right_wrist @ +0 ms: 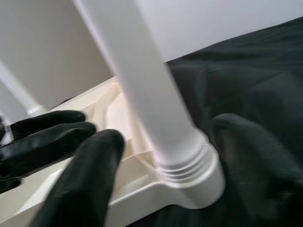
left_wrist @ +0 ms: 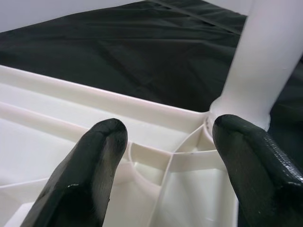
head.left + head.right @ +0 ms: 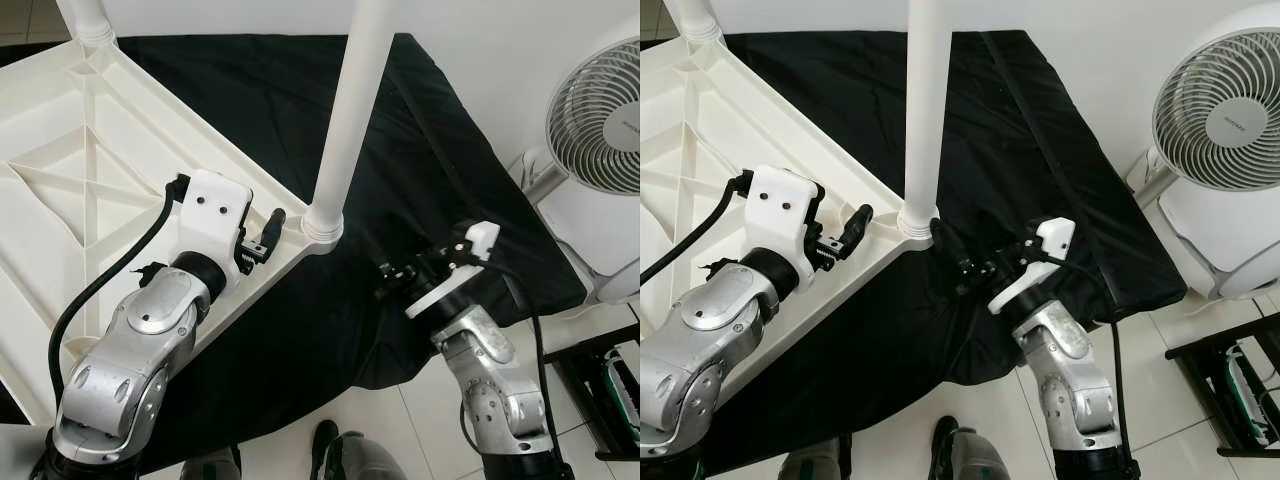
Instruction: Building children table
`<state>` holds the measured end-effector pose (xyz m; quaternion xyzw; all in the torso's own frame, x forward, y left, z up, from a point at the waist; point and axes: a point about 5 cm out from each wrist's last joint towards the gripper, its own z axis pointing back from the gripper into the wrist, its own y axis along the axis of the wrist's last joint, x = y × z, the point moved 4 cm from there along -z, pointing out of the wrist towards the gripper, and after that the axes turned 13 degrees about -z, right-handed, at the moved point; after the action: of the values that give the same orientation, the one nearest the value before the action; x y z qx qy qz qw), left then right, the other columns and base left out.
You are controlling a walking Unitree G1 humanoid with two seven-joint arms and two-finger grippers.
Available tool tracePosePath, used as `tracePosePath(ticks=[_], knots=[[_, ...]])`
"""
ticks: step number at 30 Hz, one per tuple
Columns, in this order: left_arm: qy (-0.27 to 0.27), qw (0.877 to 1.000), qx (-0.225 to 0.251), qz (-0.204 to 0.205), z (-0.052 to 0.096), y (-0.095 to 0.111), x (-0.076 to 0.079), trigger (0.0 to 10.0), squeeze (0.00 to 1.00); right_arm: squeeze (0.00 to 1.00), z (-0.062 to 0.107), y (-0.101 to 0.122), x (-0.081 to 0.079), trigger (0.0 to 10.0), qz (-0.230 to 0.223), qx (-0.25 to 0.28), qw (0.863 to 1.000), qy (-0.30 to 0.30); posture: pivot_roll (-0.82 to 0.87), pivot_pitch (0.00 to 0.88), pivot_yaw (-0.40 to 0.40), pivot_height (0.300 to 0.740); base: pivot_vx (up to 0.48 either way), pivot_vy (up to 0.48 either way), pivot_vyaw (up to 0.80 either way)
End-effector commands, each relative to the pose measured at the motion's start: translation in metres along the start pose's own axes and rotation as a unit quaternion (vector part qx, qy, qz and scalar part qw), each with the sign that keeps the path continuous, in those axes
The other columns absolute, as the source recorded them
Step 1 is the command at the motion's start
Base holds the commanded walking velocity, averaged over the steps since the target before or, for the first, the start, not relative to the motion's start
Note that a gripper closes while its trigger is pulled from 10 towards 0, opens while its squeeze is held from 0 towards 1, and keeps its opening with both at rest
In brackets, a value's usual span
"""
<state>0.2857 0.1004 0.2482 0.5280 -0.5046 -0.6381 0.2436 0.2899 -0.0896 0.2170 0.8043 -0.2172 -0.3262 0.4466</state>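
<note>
My left pincer (image 3: 262, 238), fingers apart and empty, rests over the overturned children's table (image 3: 90, 200), beside the corner leg (image 3: 350, 110). My right pincer (image 3: 962, 262), likewise open, points at that leg's base, still short of it. The table lies on a black cloth (image 3: 400, 170). Farther back, another leg (image 3: 85, 20) is fitted; remaining corners are unseen.

- A black cloth (image 3: 260, 110) covers a low surface, its edge hanging to the floor.
- White floor tiles (image 3: 1180, 430) show at lower right.
- A white fan (image 3: 1220, 110) stands at right by a pale wall (image 3: 500, 50).
- A black rack (image 3: 605, 395) sits in the lower right corner.
</note>
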Motion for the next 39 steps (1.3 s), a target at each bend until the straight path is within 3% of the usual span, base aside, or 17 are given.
tracePosePath(ticks=[1,5,6,7,13,15,19,24,34,39], knots=[[-0.103,0.994,0.041,0.002,0.006,0.011,0.02,10.0,0.0,0.0,0.003,-0.005,-0.005,0.0,-0.009,-0.017,1.0,0.017,0.19,0.235,-0.129,0.74,0.0,0.0,0.0],[-0.109,0.992,0.058,0.015,0.008,0.018,0.024,10.0,0.0,0.0,-0.001,-0.014,-0.012,0.0,-0.015,-0.041,0.998,0.048,0.19,0.235,-0.138,0.74,0.0,0.0,0.0],[-0.116,0.991,0.066,0.023,0.01,0.022,0.027,10.0,0.0,0.0,-0.003,-0.018,-0.013,8.5,-0.012,-0.054,0.997,0.061,0.2,0.235,-0.14,0.74,0.0,0.0,0.0],[-0.125,0.989,0.074,0.03,0.012,0.025,0.031,10.0,0.0,0.0,-0.004,-0.022,-0.015,10.0,-0.014,-0.068,0.995,0.075,0.2,0.236,-0.145,0.74,0.0,0.0,0.0],[-0.15,0.983,0.087,0.053,0.018,0.031,0.038,10.0,0.0,0.0,-0.009,-0.023,-0.013,10.0,-0.012,-0.084,0.992,0.092,0.21,0.238,-0.15,0.74,0.0,0.0,0.0],[-0.154,0.98,0.082,0.1,0.027,0.03,0.043,10.0,0.0,0.0,-0.019,-0.021,0.0,10.0,0.004,-0.09,0.991,0.096,0.21,0.244,-0.155,0.74,0.0,0.0,0.0],[-0.146,0.977,0.076,0.138,0.033,0.029,0.043,10.0,0.0,0.0,-0.027,-0.018,0.012,10.0,0.019,-0.093,0.991,0.096,0.21,0.252,-0.157,0.74,0.0,0.0,0.0],[-0.106,0.973,0.078,0.188,0.042,0.027,0.033,10.0,0.0,0.0,-0.045,-0.012,0.024,10.0,0.033,-0.088,0.991,0.099,0.24,0.261,-0.167,0.74,0.0,0.0,0.0],[-0.091,0.964,0.081,0.235,0.057,0.025,0.028,10.0,0.0,0.0,-0.07,-0.009,0.026,10.0,0.031,-0.078,0.99,0.114,0.26,0.273,-0.177,0.74,0.0,0.0,0.0],[-0.107,0.953,0.098,0.264,0.071,0.03,0.027,10.0,0.0,0.0,-0.083,-0.003,0.047,10.0,0.038,-0.057,0.995,0.072,0.27,0.278,-0.18,0.74,0.0,0.0,0.0]])
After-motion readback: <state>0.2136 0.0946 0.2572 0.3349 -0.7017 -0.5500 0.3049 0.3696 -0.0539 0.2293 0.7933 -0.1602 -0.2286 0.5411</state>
